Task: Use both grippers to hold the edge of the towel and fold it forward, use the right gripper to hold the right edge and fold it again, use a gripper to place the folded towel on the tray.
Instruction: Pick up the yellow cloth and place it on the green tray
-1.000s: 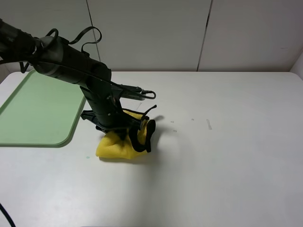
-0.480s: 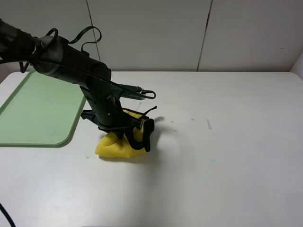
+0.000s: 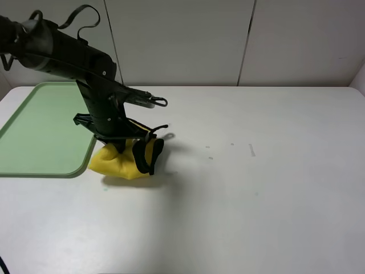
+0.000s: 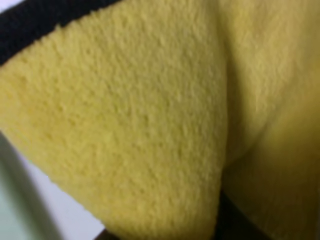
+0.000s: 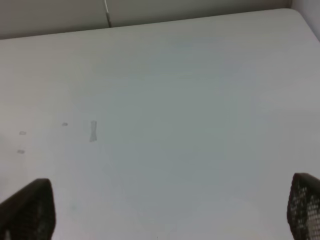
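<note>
Last step in hand, by my reading: left end effector (image 3: 126,149) pinched narrow on the bunched, folded towel (image 3: 117,162), which hangs below it, its lower part on or barely off the tabletop (image 3: 268,188). The tray (image 3: 43,131) lies just beside, so next it needs lifting over the low rim, then release. Right end effector (image 5: 165,210) wide, empty, over bare white tabletop; pale panelled wall behind.

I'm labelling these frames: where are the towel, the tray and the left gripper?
towel (image 3: 117,165): exterior high view, bunched yellow body.
tray (image 3: 40,131): exterior high view, bare green floor.
left gripper (image 3: 122,145): exterior high view, jaws at towel's top.
</note>
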You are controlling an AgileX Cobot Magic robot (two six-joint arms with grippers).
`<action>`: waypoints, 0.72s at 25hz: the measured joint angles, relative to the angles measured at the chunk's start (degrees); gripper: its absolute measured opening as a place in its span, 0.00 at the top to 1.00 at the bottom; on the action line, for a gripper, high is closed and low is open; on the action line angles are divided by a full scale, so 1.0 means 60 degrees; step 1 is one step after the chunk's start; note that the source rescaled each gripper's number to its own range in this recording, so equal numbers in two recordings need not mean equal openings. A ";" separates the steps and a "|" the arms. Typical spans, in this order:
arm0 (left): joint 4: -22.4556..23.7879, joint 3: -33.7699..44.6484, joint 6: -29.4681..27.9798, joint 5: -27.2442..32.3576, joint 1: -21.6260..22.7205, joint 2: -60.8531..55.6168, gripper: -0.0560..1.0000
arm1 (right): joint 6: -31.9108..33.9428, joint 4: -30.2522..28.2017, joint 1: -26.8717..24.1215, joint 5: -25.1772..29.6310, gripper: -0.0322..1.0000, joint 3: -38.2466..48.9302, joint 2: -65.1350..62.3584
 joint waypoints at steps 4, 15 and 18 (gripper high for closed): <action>0.0408 -0.0288 0.0181 0.0365 0.0499 -0.0151 0.80 | 0.0000 0.0000 0.0000 0.0000 0.00 0.0000 0.0000; 0.0853 -0.0494 0.0924 0.0695 0.2319 -0.0186 0.80 | 0.0000 0.0000 0.0000 0.0000 0.00 0.0000 0.0000; 0.1123 -0.0494 0.0946 0.0685 0.2781 -0.0186 0.80 | 0.0000 0.0000 0.0000 0.0000 0.00 0.0000 0.0000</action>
